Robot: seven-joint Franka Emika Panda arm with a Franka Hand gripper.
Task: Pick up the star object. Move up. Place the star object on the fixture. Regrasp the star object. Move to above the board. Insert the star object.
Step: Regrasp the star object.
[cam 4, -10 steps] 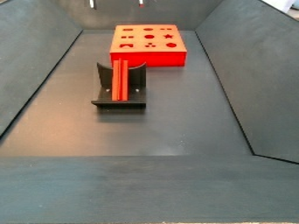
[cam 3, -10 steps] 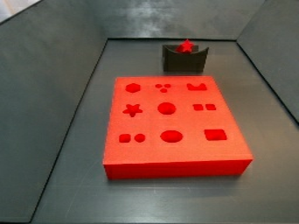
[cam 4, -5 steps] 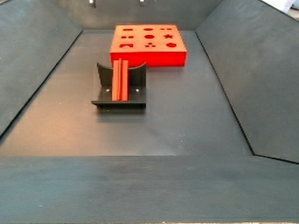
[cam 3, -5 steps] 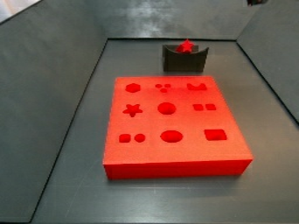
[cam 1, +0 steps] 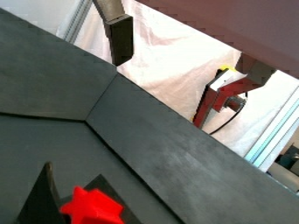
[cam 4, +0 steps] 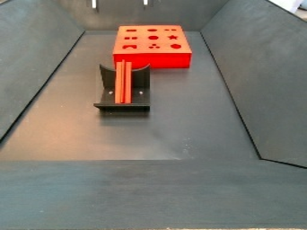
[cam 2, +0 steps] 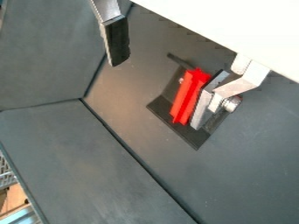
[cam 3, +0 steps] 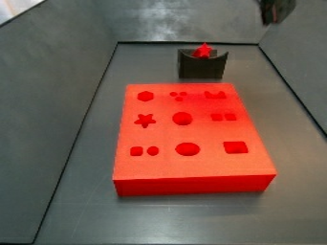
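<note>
The red star object [cam 3: 202,50] stands in the dark fixture [cam 3: 201,65] behind the red board [cam 3: 192,153]. In a side view it shows as a long red bar [cam 4: 121,81] leaning in the fixture [cam 4: 122,101]. The board's star hole [cam 3: 145,121] is empty. My gripper [cam 3: 274,10] is high above the fixture, open and empty; only its tips show at the upper edge of a side view [cam 4: 120,4]. In one wrist view the star [cam 1: 91,206] [cam 2: 187,96] lies far below the spread fingers [cam 1: 121,37] [cam 2: 114,39].
The board [cam 4: 153,45] lies on the dark floor, inside sloped grey bin walls [cam 3: 52,86]. It has several other shaped holes. The fixture's base plate [cam 2: 176,114] rests on the floor between the board and the nearer end of the bin.
My gripper has come down into a side view at its upper right corner. The star object, fixture and board have not moved.
</note>
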